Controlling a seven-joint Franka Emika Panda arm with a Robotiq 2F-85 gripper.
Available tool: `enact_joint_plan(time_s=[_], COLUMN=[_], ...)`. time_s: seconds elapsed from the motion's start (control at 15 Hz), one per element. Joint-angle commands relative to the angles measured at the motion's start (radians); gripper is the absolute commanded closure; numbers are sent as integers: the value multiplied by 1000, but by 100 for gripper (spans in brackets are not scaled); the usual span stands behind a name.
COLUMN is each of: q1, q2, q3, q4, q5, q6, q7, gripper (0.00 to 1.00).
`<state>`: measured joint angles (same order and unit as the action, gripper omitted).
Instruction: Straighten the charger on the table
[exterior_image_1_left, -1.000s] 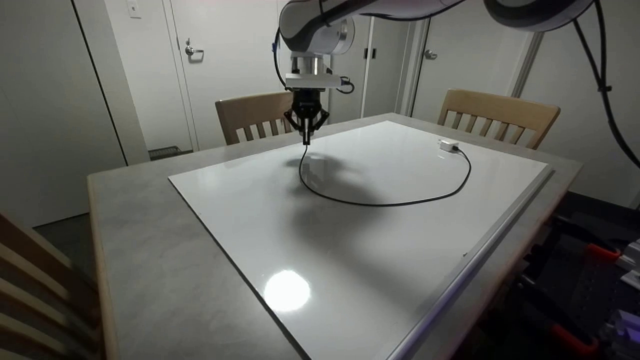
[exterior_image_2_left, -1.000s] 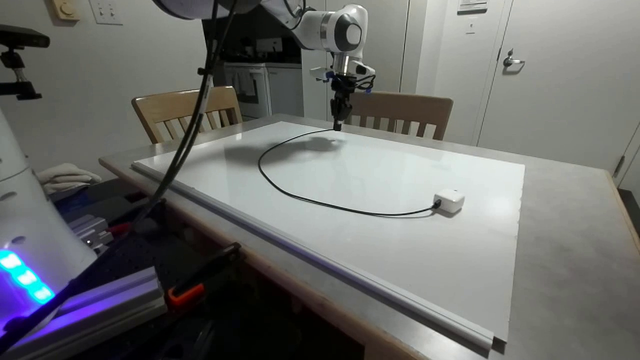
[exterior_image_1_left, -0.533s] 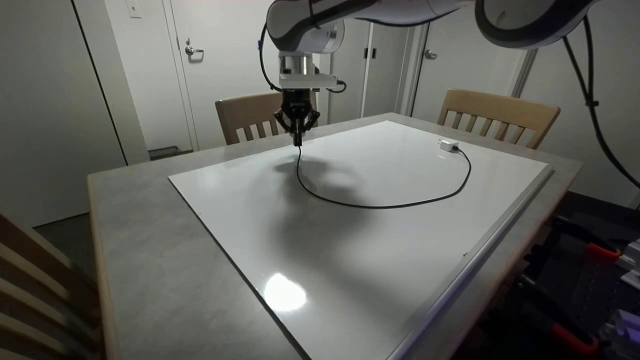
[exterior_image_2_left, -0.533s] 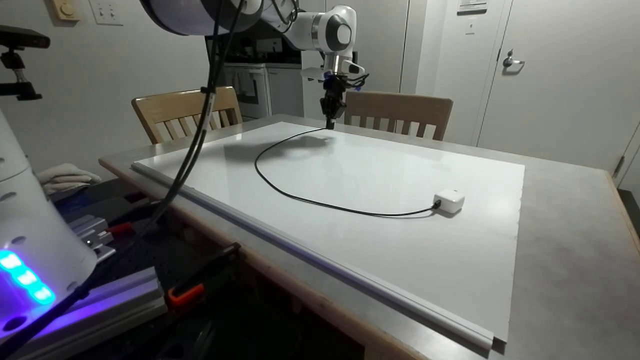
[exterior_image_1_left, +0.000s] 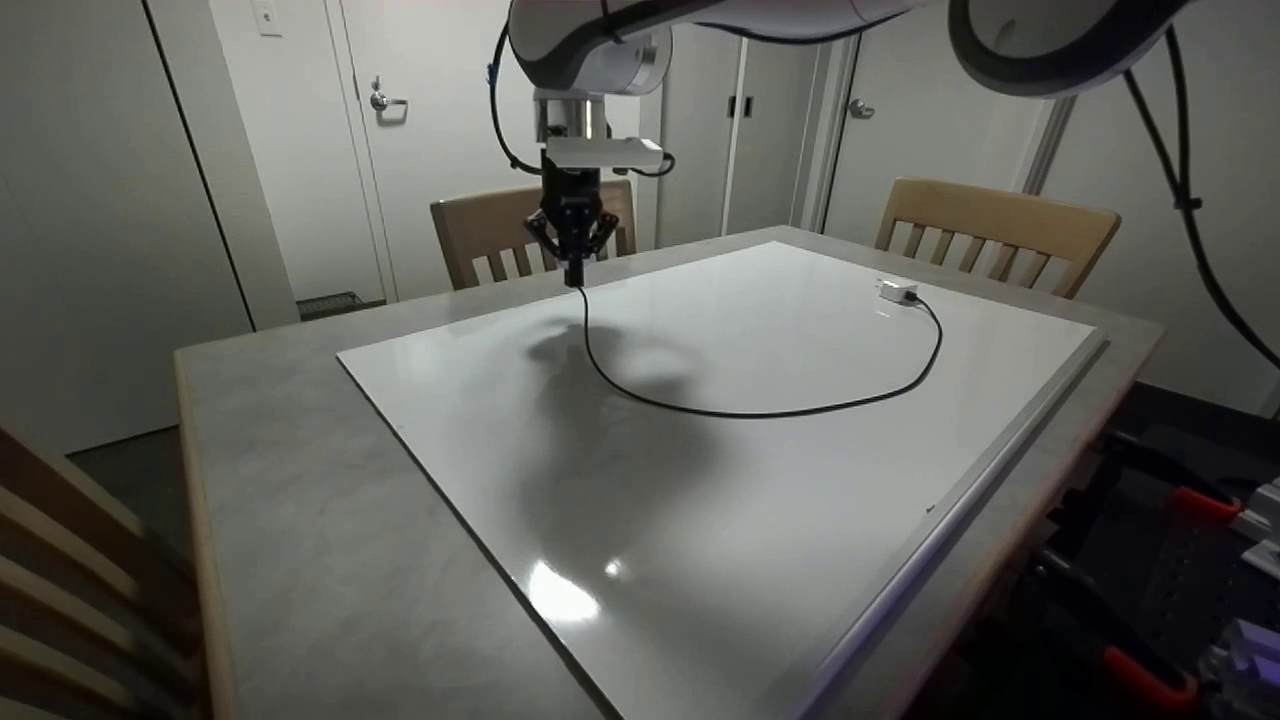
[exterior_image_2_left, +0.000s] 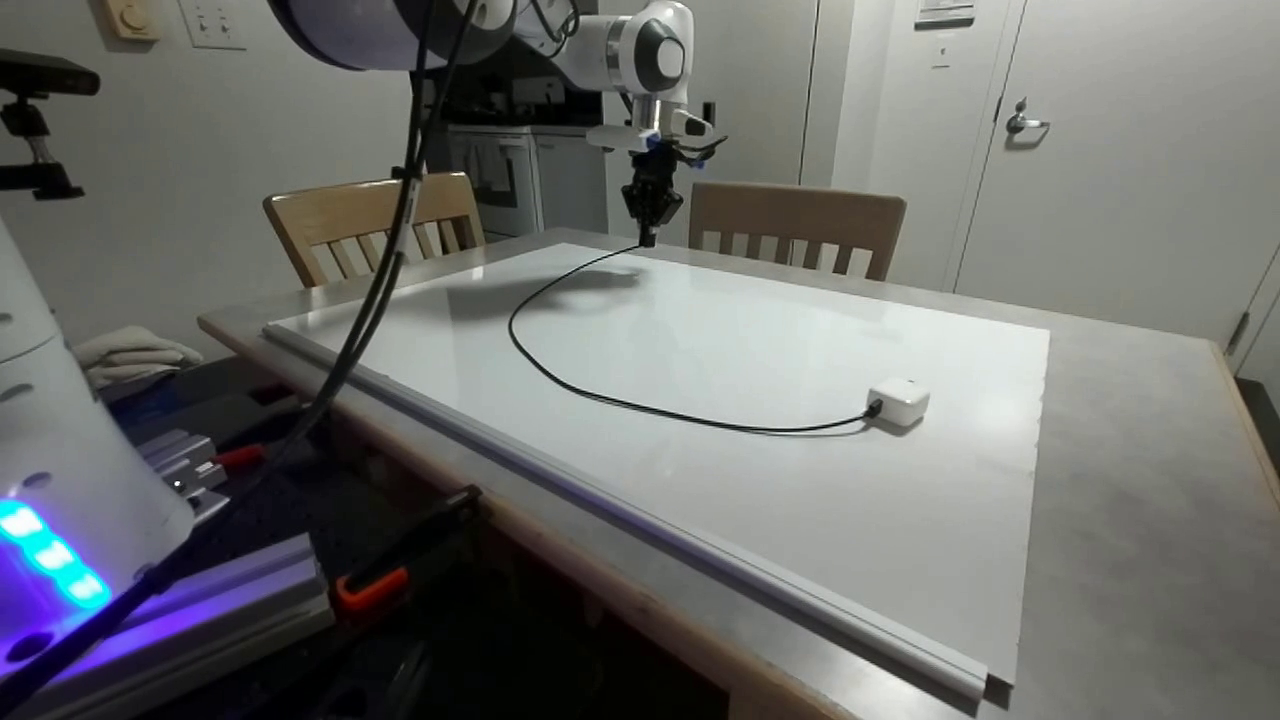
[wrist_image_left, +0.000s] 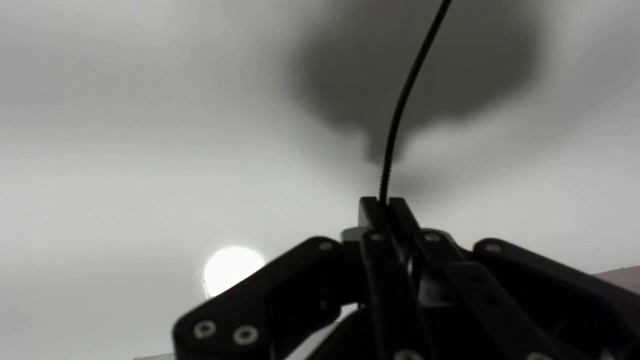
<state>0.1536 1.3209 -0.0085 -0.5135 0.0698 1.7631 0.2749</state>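
The charger's thin black cable (exterior_image_1_left: 750, 415) lies in a wide curve on the table's glossy white top; it also shows in an exterior view (exterior_image_2_left: 640, 405). One end plugs into a white adapter block (exterior_image_1_left: 897, 290), which sits on the top (exterior_image_2_left: 899, 402). My gripper (exterior_image_1_left: 574, 280) is shut on the cable's other end and holds it above the top near the edge (exterior_image_2_left: 648, 240). In the wrist view the cable (wrist_image_left: 410, 80) runs away from between the fingertips (wrist_image_left: 383, 201). The plug at that end is hidden in the fingers. The table (exterior_image_1_left: 300, 520) has a grey rim.
Wooden chairs (exterior_image_2_left: 800, 215) stand around the table (exterior_image_1_left: 1000, 220), one behind my gripper. A raised light rail (exterior_image_2_left: 650, 520) runs along one edge of the white top. Dark arm cables (exterior_image_2_left: 385, 270) hang beside the robot base. An orange-tipped clamp (exterior_image_2_left: 372, 592) grips near the table edge.
My gripper has moved left and slightly up in both exterior views, carrying the held cable end. The nearby stretch of cable has shifted with it and hangs straighter. The adapter has not moved.
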Motion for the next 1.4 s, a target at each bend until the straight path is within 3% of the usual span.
enact_joint_plan(time_s=[0.0,0.27,0.33,0.4,0.47,0.8,0.87,0.93,1.33], q1=[16,35,36,36,34,37,41,51,98], q2=[24,23,65,3,70,94,93,38,16], q3=[3,7,20,2,21,21,21,8,4], q4=[43,44,122,12,136,170,173,79,71], q5=[-17,-13,-30,-1,-21,-23,-26,-9,-17], q6=[-9,-2,-40,-2,-55,-53,-61,-32,-67], q7=[-93,-184,-190,-154,-156,-166,-178,-189,-218], gripper=[98,98,98,93,93,93,98,98,98])
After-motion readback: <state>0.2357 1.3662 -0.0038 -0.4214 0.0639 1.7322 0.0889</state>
